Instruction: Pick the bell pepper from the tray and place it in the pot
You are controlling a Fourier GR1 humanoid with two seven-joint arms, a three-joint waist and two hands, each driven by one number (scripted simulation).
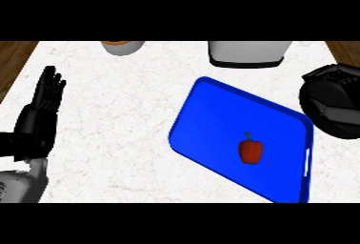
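A small red bell pepper with a green stem lies on a blue tray, toward the tray's near right part. The tray sits tilted on the white marble counter, right of centre. A round black pot stands at the right edge, just beyond the tray's far right corner, and is partly cut off by the view. My left hand rests open at the far left with its fingers up, well apart from the tray. The right hand does not show.
A pale grey container stands at the counter's back, above the tray. A small grey vessel with an orange-brown top sits at the back left. Wooden floor shows past the counter's back corners.
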